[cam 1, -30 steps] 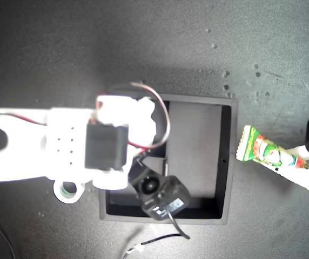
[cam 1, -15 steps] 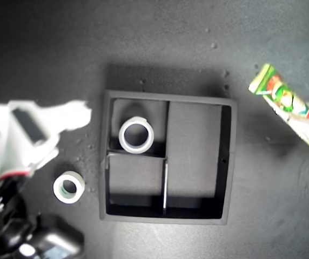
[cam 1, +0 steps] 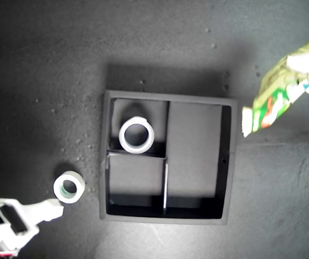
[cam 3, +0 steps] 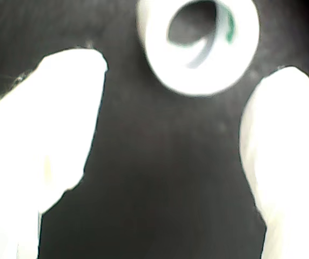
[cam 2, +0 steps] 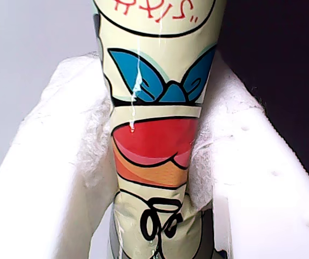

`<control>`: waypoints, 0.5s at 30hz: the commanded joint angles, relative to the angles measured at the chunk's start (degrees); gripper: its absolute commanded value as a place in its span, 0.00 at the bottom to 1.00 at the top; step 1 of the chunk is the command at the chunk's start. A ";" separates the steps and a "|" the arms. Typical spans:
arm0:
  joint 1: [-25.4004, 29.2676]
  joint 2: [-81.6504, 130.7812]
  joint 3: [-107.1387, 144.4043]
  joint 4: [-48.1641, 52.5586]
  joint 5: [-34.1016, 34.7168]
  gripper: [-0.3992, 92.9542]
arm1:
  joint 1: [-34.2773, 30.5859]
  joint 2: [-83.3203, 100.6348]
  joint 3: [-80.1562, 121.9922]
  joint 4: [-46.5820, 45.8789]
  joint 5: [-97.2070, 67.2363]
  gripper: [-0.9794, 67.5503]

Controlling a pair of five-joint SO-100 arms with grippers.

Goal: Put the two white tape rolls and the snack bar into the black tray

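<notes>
Snack bar (cam 1: 273, 100) swung toward black tray (cam 1: 227, 162).

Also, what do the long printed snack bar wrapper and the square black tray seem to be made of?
The long printed snack bar wrapper looks like glossy foil or plastic film: bright streaks of glare run down its print. The square black tray looks like matte rigid plastic, with thin dull walls; the exact material stays uncertain.

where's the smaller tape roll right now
The smaller tape roll lies on the dark surface at the exterior view's lower left, just outside the black tray, ahead of my second gripper.
</notes>
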 commanded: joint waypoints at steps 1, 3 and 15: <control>-0.18 -0.35 5.54 -8.88 -1.49 0.19 | -3.87 -7.38 -12.13 1.05 -12.74 0.01; -0.70 -0.62 8.70 -11.95 -2.72 0.19 | -5.45 -14.33 -18.19 2.29 -16.44 0.01; -0.62 -2.29 17.14 -23.12 -6.15 0.18 | -9.58 -46.67 -48.69 19.51 -21.45 0.01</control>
